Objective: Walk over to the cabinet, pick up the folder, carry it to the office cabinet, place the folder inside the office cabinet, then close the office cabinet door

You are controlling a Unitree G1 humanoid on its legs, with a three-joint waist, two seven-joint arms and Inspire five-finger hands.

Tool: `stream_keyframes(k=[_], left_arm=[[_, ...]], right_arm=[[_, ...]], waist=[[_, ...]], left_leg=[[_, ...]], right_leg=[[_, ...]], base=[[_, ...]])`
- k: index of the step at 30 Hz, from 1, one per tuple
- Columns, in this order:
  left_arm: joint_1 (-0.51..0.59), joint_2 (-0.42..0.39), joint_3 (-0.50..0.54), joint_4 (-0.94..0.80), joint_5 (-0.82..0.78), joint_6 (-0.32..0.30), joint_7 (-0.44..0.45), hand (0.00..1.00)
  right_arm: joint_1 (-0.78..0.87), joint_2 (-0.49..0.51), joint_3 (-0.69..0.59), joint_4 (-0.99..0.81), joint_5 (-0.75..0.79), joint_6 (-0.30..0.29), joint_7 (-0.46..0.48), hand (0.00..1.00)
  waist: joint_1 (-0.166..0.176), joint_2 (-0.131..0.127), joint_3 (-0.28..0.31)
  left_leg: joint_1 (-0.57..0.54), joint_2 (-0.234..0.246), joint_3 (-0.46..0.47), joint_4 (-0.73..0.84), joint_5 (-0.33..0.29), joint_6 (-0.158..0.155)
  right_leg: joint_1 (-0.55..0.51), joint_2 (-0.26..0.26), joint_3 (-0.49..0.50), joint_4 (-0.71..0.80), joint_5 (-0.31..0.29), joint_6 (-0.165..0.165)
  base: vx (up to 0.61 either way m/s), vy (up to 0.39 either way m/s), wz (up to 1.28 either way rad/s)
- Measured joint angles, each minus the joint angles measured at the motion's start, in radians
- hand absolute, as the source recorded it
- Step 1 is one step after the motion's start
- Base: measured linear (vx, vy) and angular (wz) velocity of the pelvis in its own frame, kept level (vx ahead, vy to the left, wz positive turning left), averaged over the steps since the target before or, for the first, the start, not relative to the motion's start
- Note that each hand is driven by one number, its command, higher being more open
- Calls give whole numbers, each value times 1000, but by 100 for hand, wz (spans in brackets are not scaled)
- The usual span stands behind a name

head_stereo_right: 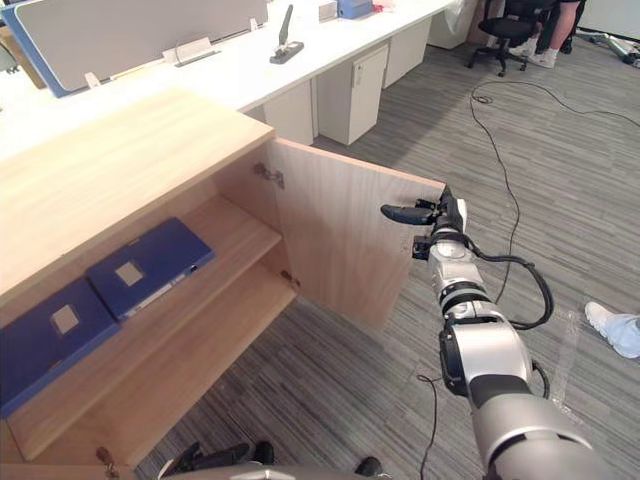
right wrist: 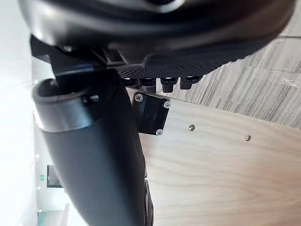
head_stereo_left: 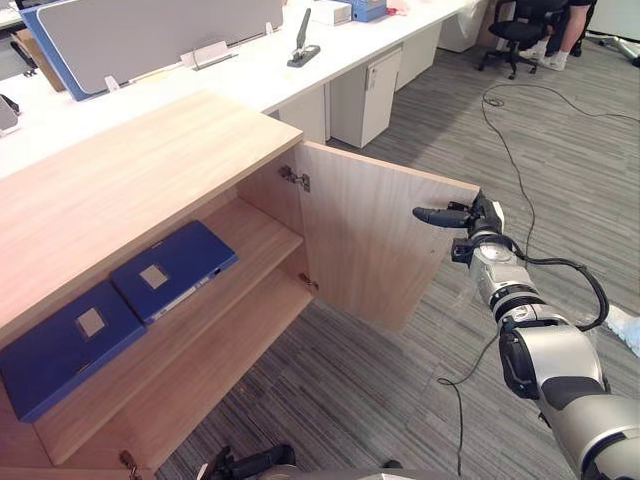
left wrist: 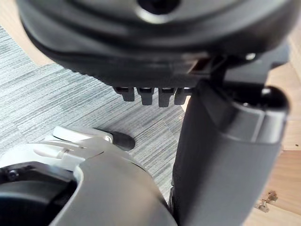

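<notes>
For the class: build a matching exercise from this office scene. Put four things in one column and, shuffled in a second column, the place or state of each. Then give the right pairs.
Column one
1. dark blue rectangular folders
2. light wooden cabinet door
3. black office chair
4. right robot hand

Column two
A. swung open
B. at the door's free top corner, fingers straight
C. lying flat on the wooden upper shelf
D. standing on the grey striped floor, far beyond the cabinet

Pairs: 1-C, 2-A, 3-D, 4-B
</notes>
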Motion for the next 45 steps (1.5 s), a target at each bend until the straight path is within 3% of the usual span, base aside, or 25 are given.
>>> stream_keyframes(k=[3, 8, 17, 20, 21, 26, 30, 36, 40, 42, 43, 44, 45], left_arm=[[-1, 3, 0, 0, 7, 0, 3, 100], [2, 5, 11, 4, 15, 1, 13, 100], [-10, 4, 92, 20, 47, -1, 26, 100], [-16, -5, 127, 22, 54, -1, 35, 100], [-20, -8, 130, 22, 54, -1, 42, 100], [-16, -24, 171, 41, 54, 0, 61, 100], [3, -20, 212, 46, 52, 0, 78, 100], [19, -24, 249, 47, 42, -1, 82, 100], [22, -45, 289, 49, 21, -1, 81, 100], [22, -44, 261, 48, 20, -4, 80, 100], [21, -41, 238, 48, 22, -6, 81, 100], [21, -29, 190, 46, 35, -23, 83, 100], [9, -16, 157, 37, 51, -32, 87, 100]], right_arm=[[42, -2, 99, -69, -15, 0, -1, 100], [224, -89, 411, -391, -112, 3, 15, 100], [351, -187, 891, -703, -110, -1, 304, 100], [354, -137, 977, -806, -117, -14, 385, 100], [354, -82, 995, -829, -123, -43, 409, 100], [352, 95, 1027, -849, -150, -118, 415, 100], [358, 199, 1120, -845, -151, -132, 431, 100], [433, 210, 1126, -778, -172, -133, 446, 100], [549, 208, 1014, -666, -197, -125, 426, 100], [664, 202, 871, -595, -237, -105, 382, 100], [708, 195, 818, -589, -249, -103, 366, 100], [783, 182, 710, -582, -276, -100, 341, 100], [837, 181, 597, -567, -304, -93, 319, 100]], waist=[[-6, -1, 1], [-27, -4, -1], [-36, -41, -57], [-18, -49, -64], [-5, -49, -65], [33, -47, -84], [49, -72, -101], [52, -77, -104], [55, -69, -97], [33, -69, -93], [20, -70, -91], [-4, -64, -86], [-16, -57, -78]], left_leg=[[1, 12, 13, 5, -3, -4], [19, 42, 67, 18, -11, -12], [15, 85, 94, 62, -9, -9], [9, 98, 93, 67, -12, -12], [0, 105, 92, 75, -20, -20], [-6, 110, 88, 80, -61, -24], [-9, 95, 88, 94, -80, -32], [-5, 76, 89, 92, -83, -31], [-1, 59, 58, 80, -79, -26], [-22, 1, -54, 98, -86, -24], [-33, -19, -104, 104, -88, -16], [-69, -53, -214, 128, -89, -3], [-103, -70, -308, 147, -85, 1]], right_leg=[[-1, 15, 14, -9, 1, -4], [-10, 47, 75, -9, -9, -19], [-10, 87, 107, -9, -38, -53], [-9, 99, 99, -5, -45, -63], [-10, 104, 88, -3, -49, -66], [-23, 102, 75, 35, -65, -59], [-41, 71, 84, 85, -80, -49], [-62, 36, 102, 134, -92, -34], [-67, 7, 78, 180, -123, -23], [-98, -114, 37, 420, -233, 34], [-117, -140, 96, 492, -242, 12], [-157, -145, 270, 595, -242, -3], [-199, -84, 509, 636, -300, -20]], base=[[-26, -36, -21], [-8, -39, -40], [17, -58, -13], [5, -31, 12], [7, -9, 27], [25, 38, 10], [31, 73, -1], [-6, 60, -3], [9, 12, 20], [23, 1, 133], [21, -22, 225], [9, -52, 248], [4, -85, 243]])
